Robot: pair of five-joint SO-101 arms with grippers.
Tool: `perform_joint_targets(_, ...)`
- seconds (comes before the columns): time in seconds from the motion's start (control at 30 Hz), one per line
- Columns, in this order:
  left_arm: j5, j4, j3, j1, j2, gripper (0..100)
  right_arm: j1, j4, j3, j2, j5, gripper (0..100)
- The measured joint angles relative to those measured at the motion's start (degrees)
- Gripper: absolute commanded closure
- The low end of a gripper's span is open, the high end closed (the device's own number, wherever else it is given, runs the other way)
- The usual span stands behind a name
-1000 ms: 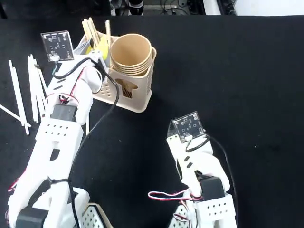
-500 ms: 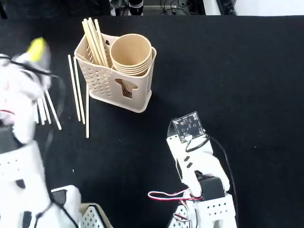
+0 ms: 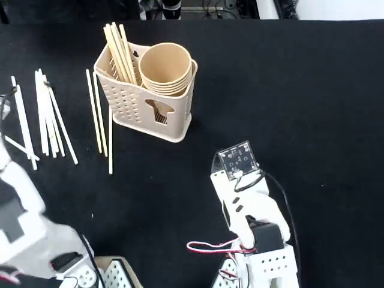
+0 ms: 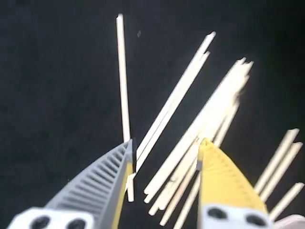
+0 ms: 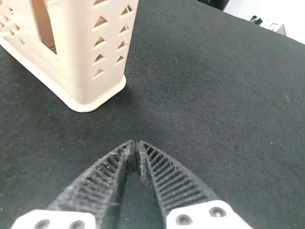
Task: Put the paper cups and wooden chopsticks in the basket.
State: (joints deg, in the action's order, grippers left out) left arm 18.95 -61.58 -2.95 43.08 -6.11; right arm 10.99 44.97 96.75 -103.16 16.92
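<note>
Between and just beyond the left arm's fingers (image 4: 217, 176), which are spread wide and hold nothing, loose wooden chopsticks (image 4: 178, 88) lie flat on the table (image 4: 57, 95). They look light, stiff, thin and apt to roll, so pinching one near mid-length seems wise. The right arm's fingers (image 5: 162, 176) are pressed together, empty, with the basket (image 5: 95, 57) just ahead.
</note>
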Motion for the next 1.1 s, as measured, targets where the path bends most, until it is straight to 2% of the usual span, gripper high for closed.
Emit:
perform_joint_targets(0.17,0.00,-8.26,-18.81,0.62,-19.69,78,0.00,0.00,0.00,0.00,0.00,98.4)
perform_joint_targets(0.47,0.00,-24.62,-60.04,4.31,-51.34,78,0.00,0.00,0.00,0.00,0.00,98.4)
perform_joint_targets(0.57,0.00,-26.46,-73.32,5.27,-60.22,78,0.00,0.00,0.00,0.00,0.00,98.4)
perform_joint_targets(0.63,0.00,-27.08,-79.65,5.27,-65.49,82,0.00,0.00,0.00,0.00,0.00,98.4)
perform_joint_targets(0.8,0.09,-26.99,-86.42,5.10,-70.86,94,0.00,0.00,0.00,0.00,0.00,98.4)
perform_joint_targets(0.9,-0.18,-27.87,-87.91,5.01,-71.03,96,0.00,0.00,0.00,0.00,0.00,98.4)
perform_joint_targets(1.1,-0.35,-36.48,-89.58,4.40,-66.55,97,0.00,0.00,0.00,0.00,0.00,98.4)
